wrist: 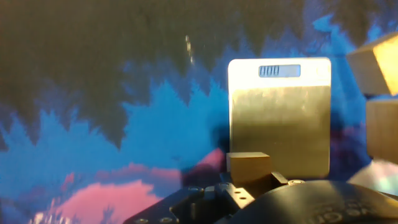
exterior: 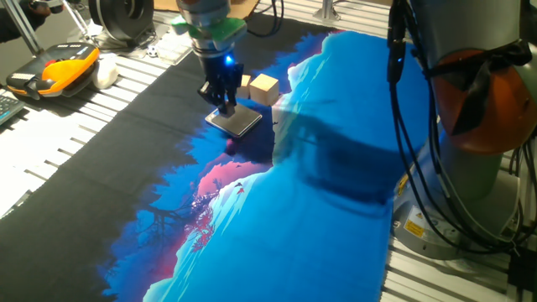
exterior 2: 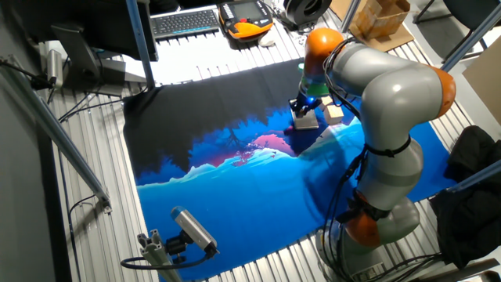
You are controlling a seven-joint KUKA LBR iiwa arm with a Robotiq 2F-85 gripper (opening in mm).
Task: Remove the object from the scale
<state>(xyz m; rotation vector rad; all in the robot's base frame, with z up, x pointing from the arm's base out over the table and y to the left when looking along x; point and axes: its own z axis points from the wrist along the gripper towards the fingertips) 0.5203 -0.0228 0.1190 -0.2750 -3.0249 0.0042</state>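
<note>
In one fixed view, the gripper [exterior: 225, 102] is seen lowered over the scale [exterior: 236, 122], which lies on the dark part of the blue-and-black cloth [exterior: 336, 168]; a pale block [exterior: 264, 88] stands just beyond the scale; the small cube cannot be made out here.

In the other fixed view, the gripper [exterior 2: 306, 103] is found above the scale [exterior 2: 306, 121], with a pale block [exterior 2: 335, 112] beside it; the fingers' spacing cannot be told.

In the hand view, the tan cube [wrist: 249, 166] is shown at the near edge of the scale [wrist: 279, 118], just ahead of the gripper body; it appears held, though the fingers are hidden; the display [wrist: 279, 71] is lit; two pale blocks [wrist: 377, 63] are seen at the right.
</note>
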